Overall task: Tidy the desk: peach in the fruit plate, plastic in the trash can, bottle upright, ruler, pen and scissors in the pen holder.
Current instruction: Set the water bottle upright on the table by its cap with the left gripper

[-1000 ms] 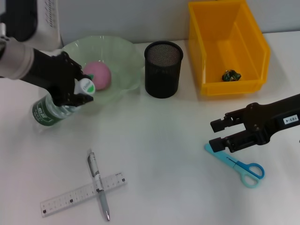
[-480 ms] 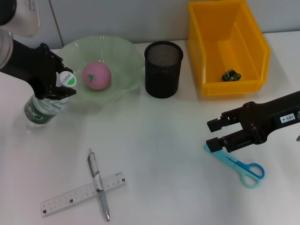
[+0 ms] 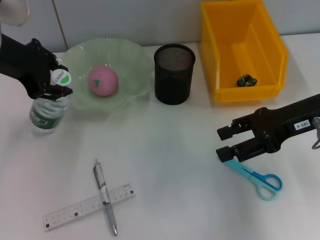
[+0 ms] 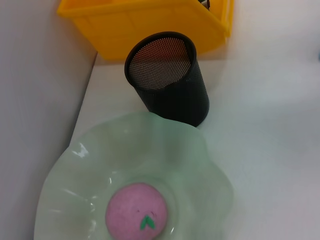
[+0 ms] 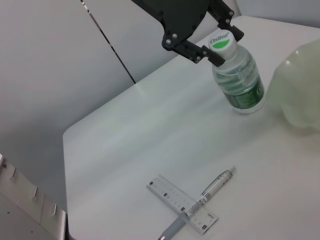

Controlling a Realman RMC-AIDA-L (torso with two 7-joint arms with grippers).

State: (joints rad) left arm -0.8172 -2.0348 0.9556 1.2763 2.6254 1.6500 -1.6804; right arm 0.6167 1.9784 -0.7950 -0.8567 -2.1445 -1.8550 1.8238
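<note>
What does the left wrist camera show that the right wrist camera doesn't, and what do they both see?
Only the left wrist view shows the peach, the black mesh pen holder and the yellow trash can. Only the right wrist view shows the left gripper gripping the neck of the upright bottle, plus the pen lying across the ruler. Both show the green fruit plate, though the right wrist view catches just its edge, and the white desk.
</note>
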